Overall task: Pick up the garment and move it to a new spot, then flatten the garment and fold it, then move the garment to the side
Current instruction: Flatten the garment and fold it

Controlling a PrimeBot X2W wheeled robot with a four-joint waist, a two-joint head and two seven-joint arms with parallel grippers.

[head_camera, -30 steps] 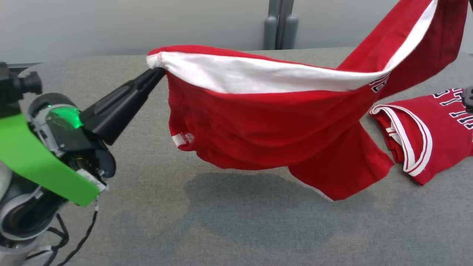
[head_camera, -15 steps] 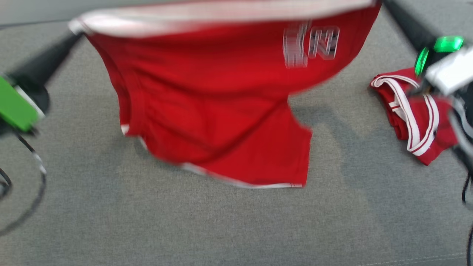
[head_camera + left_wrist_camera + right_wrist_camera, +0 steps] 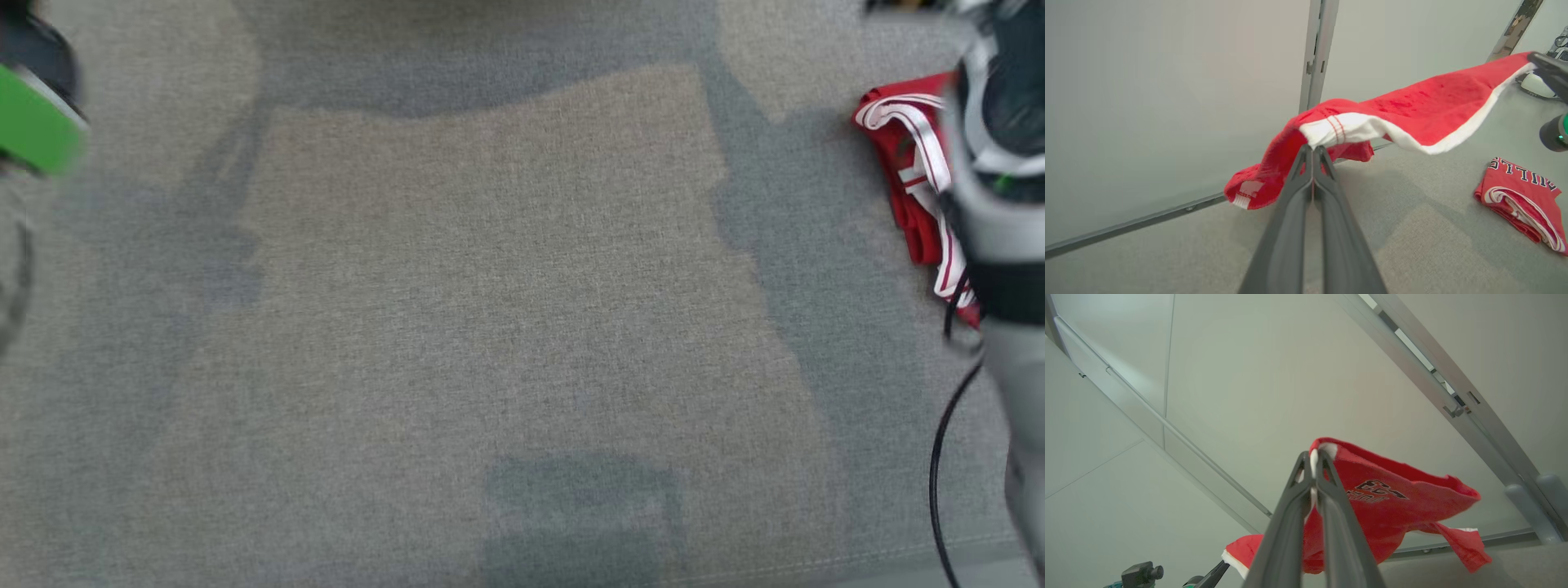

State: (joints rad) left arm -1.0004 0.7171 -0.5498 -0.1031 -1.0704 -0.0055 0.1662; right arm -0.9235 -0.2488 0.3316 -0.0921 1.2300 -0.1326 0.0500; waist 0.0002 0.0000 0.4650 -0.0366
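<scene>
The garment [image 3: 1421,102] is a pair of red shorts with a white side stripe, stretched in the air between both grippers above the grey table. In the left wrist view my left gripper [image 3: 1312,149] is shut on one end of the side stripe. The right gripper [image 3: 1533,57] pinches the far end at the upper right. In the right wrist view my right gripper [image 3: 1314,453] is shut on the white band, and the red garment [image 3: 1392,502] hangs beyond it, printed lettering showing. The left gripper [image 3: 1224,563] reaches its lower left corner.
A second red garment [image 3: 906,163] lies folded on the table's right side, also visible as a folded jersey [image 3: 1523,196] with lettering. The grey table [image 3: 490,327] carries a broad shadow. A pale partition wall [image 3: 1167,102] stands behind it. My right forearm [image 3: 996,204] and cable run along the right edge.
The head camera has tilted down, so the table has shifted and the held garment and both grippers have passed out of its top. Both grippers stay shut on the side stripe.
</scene>
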